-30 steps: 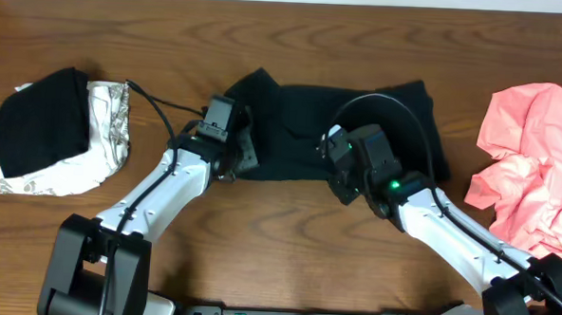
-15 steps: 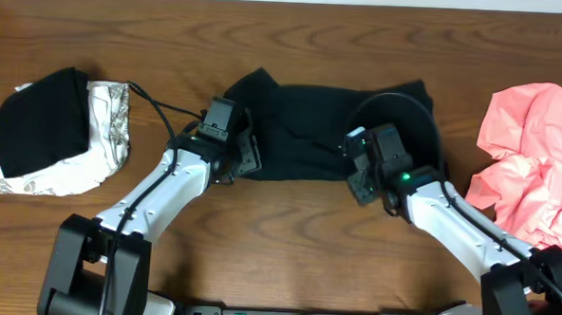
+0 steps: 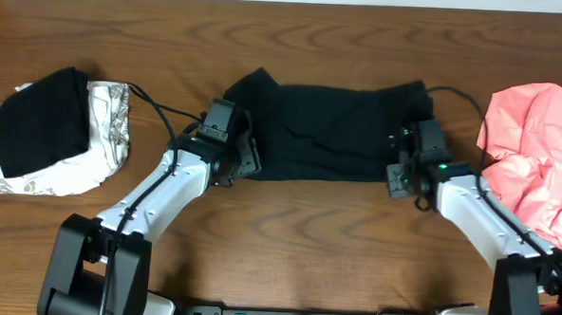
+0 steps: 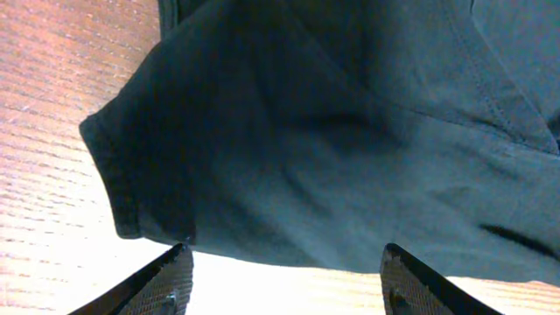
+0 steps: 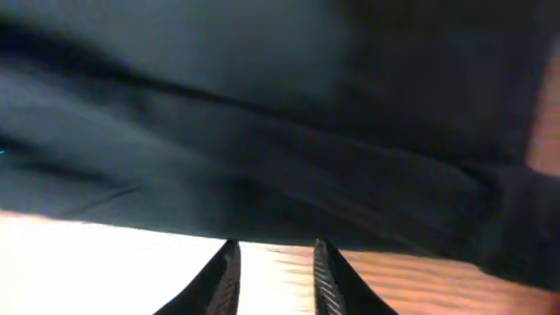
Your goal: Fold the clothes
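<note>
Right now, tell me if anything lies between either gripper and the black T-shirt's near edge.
Nothing visible does. In both wrist views, only bare table separates the left gripper and the right gripper from the near edge of the black T-shirt.

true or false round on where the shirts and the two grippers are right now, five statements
1. The black T-shirt lies across the middle of the table. True.
2. The salmon-pink garment lies at the table's left end. False: it lies at the right end.
3. The left gripper is clamped on the black T-shirt. False: its fingers stand wide apart with no fabric between them, at the shirt's near edge.
4. A folded black garment lies on top of the white-grey patterned garment. True.
5. The right gripper hangs over the salmon-pink garment. False: it is at the black T-shirt's right near corner.
</note>
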Controlling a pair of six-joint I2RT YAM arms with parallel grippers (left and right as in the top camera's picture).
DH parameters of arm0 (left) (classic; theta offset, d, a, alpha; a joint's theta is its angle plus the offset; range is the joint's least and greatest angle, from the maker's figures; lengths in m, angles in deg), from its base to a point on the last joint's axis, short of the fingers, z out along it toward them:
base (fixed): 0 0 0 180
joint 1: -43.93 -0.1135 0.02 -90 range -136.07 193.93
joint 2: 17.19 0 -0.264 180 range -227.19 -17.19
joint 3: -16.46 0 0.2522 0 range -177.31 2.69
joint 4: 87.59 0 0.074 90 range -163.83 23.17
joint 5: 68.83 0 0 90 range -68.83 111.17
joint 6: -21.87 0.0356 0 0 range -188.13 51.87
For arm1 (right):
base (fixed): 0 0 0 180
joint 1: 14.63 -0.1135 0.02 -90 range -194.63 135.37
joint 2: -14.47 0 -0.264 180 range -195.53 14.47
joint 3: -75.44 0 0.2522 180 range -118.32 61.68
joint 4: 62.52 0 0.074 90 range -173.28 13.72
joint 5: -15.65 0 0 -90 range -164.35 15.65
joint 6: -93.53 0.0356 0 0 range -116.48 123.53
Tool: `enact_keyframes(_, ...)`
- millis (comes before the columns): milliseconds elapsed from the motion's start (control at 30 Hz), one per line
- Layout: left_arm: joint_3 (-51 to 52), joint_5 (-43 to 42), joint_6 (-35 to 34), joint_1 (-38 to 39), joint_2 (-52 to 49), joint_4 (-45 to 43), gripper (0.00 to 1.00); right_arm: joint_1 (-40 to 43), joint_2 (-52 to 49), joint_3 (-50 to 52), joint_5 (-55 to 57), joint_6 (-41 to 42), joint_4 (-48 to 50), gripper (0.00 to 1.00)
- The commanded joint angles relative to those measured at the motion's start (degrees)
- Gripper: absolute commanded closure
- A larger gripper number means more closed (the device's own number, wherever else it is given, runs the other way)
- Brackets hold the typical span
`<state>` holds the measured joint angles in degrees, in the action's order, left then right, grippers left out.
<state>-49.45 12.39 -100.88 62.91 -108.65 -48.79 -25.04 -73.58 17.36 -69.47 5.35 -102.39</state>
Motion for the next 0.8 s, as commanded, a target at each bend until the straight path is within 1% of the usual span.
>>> enact_keyframes(0, 0.72, 0.48, 0.55, 0.09, -0.5, 0.31, 0.31, 3.32, -0.37, -0.76, 0.9, 2.45, -0.09, 0.71)
enact_keyframes(133, 0.72, 0.48, 0.55, 0.09, -0.5, 0.66, 0.31, 6.49, -0.37, -0.76, 0.87, 2.47, -0.17, 0.71)
enact_keyframes(200, 0.72, 0.46, 0.52, 0.09, -0.5, 0.68, 0.31, 8.02, -0.37, -0.76, 0.87, 2.47, -0.15, 0.63)
enact_keyframes(267, 0.72, 0.48, 0.55, 0.09, -0.5, 0.68, 0.31, 9.64, -0.37, -0.76, 0.85, 2.49, -0.09, 0.61)
enact_keyframes(333, 0.72, 0.48, 0.52, 0.09, -0.5, 0.68, 0.31, 11.17, -0.37, -0.79, 0.87, 2.49, 0.0, 0.57)
enact_keyframes(467, 0.72, 0.48, 0.55, 0.09, -0.5, 0.68, 0.31, 13.92, -0.37, -0.79, 0.76, 4.26, 0.09, 0.56)
enact_keyframes(567, 0.72, 0.46, 0.52, 0.09, -0.5, 0.68, 0.31, 15.54, -0.37, -0.79, -1.33, 4.79, 0.79, 0.55)
enact_keyframes(667, 0.72, 0.46, 0.52, 0.09, -0.5, 1.03, 0.31, 16.26, -0.37, -0.79, -3.56, 4.83, 1.75, 0.57)
enact_keyframes(767, 0.72, 0.46, 0.52, 0.09, -0.5, 1.53, 0.31, 16.26, -0.37, -0.79, -3.87, 4.87, 2.64, 0.55)
